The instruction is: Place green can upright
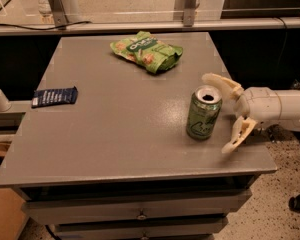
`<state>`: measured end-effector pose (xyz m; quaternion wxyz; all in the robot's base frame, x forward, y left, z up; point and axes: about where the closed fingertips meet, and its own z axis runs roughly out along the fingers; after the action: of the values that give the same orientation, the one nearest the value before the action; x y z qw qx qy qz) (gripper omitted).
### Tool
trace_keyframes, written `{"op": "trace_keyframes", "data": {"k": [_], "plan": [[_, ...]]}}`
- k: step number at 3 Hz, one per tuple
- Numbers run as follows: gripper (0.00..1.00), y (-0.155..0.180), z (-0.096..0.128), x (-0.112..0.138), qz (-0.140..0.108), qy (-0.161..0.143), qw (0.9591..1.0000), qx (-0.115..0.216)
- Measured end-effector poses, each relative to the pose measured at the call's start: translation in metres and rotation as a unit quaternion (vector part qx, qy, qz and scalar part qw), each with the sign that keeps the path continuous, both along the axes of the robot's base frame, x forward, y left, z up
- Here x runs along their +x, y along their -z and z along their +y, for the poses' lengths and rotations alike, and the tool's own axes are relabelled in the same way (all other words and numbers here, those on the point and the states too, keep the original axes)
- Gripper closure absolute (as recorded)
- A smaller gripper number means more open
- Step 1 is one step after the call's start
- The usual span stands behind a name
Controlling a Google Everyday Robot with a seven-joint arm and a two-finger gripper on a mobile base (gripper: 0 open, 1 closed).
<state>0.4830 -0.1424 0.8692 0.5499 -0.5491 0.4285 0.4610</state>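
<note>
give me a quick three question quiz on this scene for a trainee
1. True or false: the can lies on its side.
2. The gripper, at the right edge of the table, is: A) shut on the can B) open, just right of the can C) out of view
3. What lies near the table's left edge?

Key: 1 false, it stands upright; 2 B; 3 a dark blue packet.

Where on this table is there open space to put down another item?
Widest bare patch: middle and front left of the table, between the dark packet, the snack bag and the green can. The right edge is crowded: the gripper sits there, jaws open beside the can.
</note>
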Motion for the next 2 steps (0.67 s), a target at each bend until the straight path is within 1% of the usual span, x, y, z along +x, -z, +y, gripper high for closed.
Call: {"op": "trace_keyframes", "data": {"k": [1,2], "plan": [[0.0,-0.009,-0.014,0.004,-0.009,0.0,0.9997,-0.021],[0.0,-0.025,-0.033,0.003,-0.014,0.009,0.9988,-0.047]]}}
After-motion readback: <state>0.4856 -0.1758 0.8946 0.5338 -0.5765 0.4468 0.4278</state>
